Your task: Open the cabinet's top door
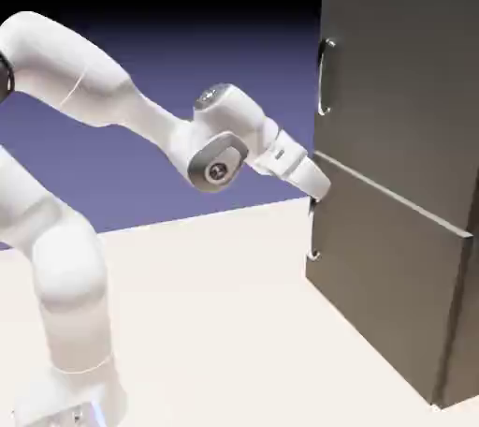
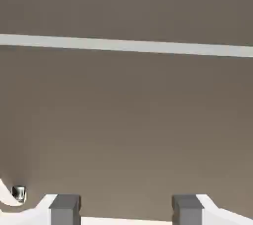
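The gripper (image 1: 319, 187) is open wide and holds nothing. It sits close to the cabinet (image 1: 402, 257), near the line where the two doors meet. The top door (image 1: 402, 88) is shut, and its handle (image 1: 324, 77) is higher up, untouched.

The tall dark grey-brown cabinet (image 1: 412, 210) has flat, matt panels with a faint sheen, smooth and without grain; in the hand view the same brownish-grey face (image 2: 126, 130) fills the picture, evenly dull. A pale, light-catching seam (image 2: 126, 45) crosses it. The thin curved silver bar handle (image 1: 324, 76) on the upper flat dark grey door panel (image 1: 402, 88) looks like polished metal, as does the small handle end (image 2: 18, 193) low in the hand view. The white robot arm (image 1: 103, 97) is smooth, glossy plastic with a grey metallic joint cap (image 1: 217, 163). The white hand (image 1: 318, 187) carries matt grey fingertips (image 2: 64, 208). The cream surface (image 1: 215, 322) is plain and matt.
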`<action>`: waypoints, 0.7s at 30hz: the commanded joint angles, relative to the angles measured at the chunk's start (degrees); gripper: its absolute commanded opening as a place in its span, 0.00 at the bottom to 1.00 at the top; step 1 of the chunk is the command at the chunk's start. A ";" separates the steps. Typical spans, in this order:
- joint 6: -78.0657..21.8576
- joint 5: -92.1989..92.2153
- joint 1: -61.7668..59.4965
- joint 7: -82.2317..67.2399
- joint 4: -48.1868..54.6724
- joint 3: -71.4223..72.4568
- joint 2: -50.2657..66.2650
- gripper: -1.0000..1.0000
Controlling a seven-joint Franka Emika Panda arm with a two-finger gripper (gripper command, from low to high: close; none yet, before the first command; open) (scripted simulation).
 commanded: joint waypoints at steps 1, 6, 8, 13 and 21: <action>-0.23 2.50 -1.27 -1.16 0.62 1.30 -0.85 0.50; -1.40 14.96 -7.59 -6.98 3.69 7.82 -5.09 0.50; -1.86 19.94 -10.12 -9.31 4.92 10.42 -6.78 0.50; -3.03 32.40 -16.44 -15.12 7.99 16.93 -11.02 0.50; -4.89 52.34 -26.55 -24.43 12.90 27.36 -17.81 0.50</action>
